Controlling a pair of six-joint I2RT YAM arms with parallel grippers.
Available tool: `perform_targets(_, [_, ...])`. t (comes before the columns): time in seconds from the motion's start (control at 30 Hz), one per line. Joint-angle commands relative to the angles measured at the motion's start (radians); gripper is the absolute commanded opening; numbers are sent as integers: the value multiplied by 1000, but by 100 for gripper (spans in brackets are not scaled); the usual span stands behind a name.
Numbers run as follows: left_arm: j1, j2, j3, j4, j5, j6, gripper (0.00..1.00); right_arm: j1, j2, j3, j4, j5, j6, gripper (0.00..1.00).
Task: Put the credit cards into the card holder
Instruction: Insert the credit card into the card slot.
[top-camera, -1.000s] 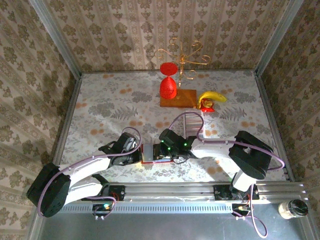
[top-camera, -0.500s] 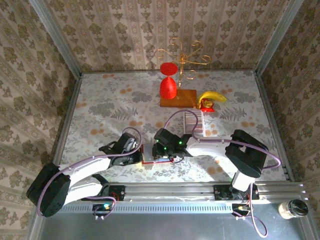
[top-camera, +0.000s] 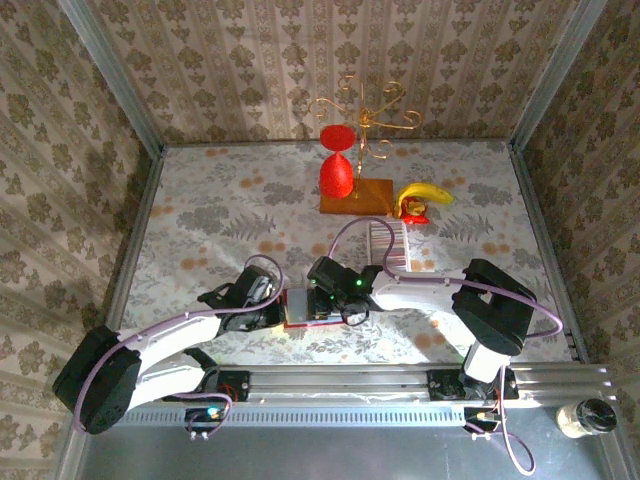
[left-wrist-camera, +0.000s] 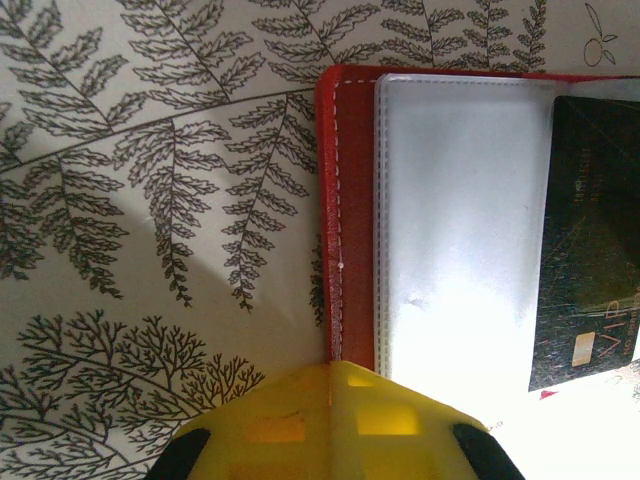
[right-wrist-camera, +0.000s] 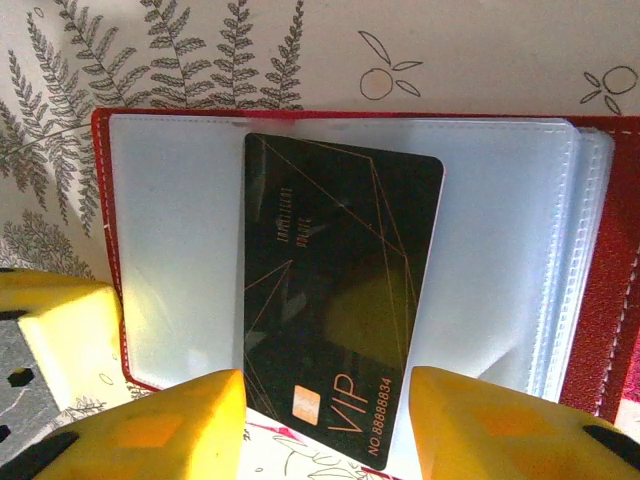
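The red card holder (top-camera: 300, 305) lies open on the near middle of the table, its clear sleeves (right-wrist-camera: 180, 250) facing up. A black VIP credit card (right-wrist-camera: 335, 280) rests on the sleeves, its lower end sticking out past the holder's edge. My right gripper (right-wrist-camera: 328, 400) is open and straddles that end, fingers just off the card's sides. My left gripper (left-wrist-camera: 330, 368) is shut, its tip pressing on the holder's red edge (left-wrist-camera: 355, 200). The black card (left-wrist-camera: 590, 230) shows at the right there. The row of pale credit cards (top-camera: 389, 246) lies behind the right arm.
A red goblet-shaped glass (top-camera: 337, 175) stands on a brown wooden board (top-camera: 360, 197) at the back, with a gold wire stand (top-camera: 365, 115) behind it and a banana (top-camera: 425, 194) to its right. A jar (top-camera: 588, 417) sits off the table, near right.
The right gripper has shifted slightly left over the holder and its jaws have widened off the black card. The left gripper has stayed shut on the holder's edge.
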Motion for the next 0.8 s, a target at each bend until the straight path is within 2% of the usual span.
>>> perform_targets(0.0, [-7,-8,-22,-11,-8,-9,3,8,22,28,-31,20,-17,45])
perform_targets(0.53, [-10,-38,-37,-22,-22,-18,2,16,103,59,1,-14,-21,44])
perform_targets(0.77, [-11,-39,-41,-18,-22,-18,2,20,74,62,44,-28,-37,44])
